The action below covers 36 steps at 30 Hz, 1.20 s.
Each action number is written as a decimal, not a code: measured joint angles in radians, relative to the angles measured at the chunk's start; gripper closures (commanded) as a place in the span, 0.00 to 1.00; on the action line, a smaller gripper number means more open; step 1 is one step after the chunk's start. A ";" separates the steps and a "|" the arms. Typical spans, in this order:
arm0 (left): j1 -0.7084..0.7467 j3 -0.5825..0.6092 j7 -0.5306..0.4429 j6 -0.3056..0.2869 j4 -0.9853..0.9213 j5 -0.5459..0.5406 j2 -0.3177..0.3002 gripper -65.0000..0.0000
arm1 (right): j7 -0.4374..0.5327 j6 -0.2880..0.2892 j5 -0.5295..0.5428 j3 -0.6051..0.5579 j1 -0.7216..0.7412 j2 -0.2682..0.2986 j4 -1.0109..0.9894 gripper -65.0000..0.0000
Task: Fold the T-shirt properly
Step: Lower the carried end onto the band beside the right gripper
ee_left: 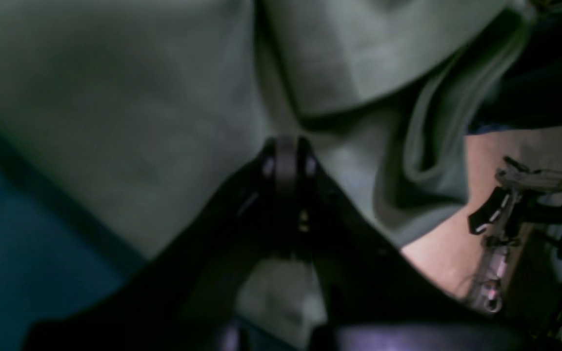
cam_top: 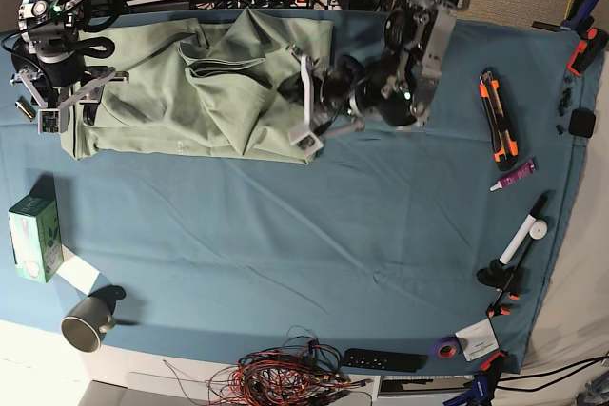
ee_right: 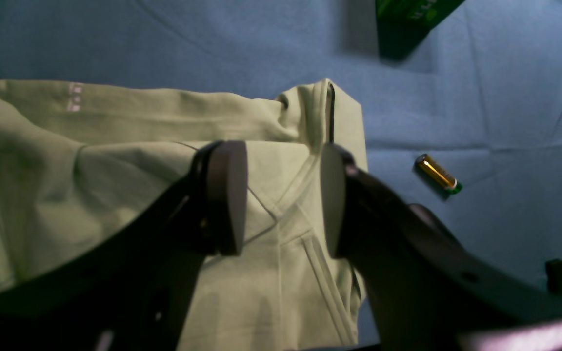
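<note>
left jaws (ee_left: 287, 161) shut and empty above the t-shirt (cam_top: 190, 92); right jaws (ee_right: 281, 200) parted above its corner.

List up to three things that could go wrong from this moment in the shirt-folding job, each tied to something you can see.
1. The left gripper is shut and empty above the T-shirt where layers bunch, so a grasp there may drag several layers and skew the fold.
2. The right gripper hangs open over the shirt's corner; that side may slide if pulled.
3. A battery lies on the cloth beside that corner and could be swept along.
</note>
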 measured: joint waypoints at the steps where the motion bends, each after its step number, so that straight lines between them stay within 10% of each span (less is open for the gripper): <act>1: 0.007 0.000 -0.015 0.005 0.000 0.003 0.000 1.00 | 0.000 0.000 0.000 0.000 0.000 0.000 0.000 0.62; 21: 0.021 0.167 -0.134 0.129 0.001 0.284 0.127 1.00 | 0.000 0.000 0.000 0.000 0.000 0.000 0.000 0.62; 36: -0.063 0.190 -0.314 0.121 -0.008 0.224 0.140 1.00 | 0.000 0.000 0.000 0.000 0.000 0.000 0.000 0.62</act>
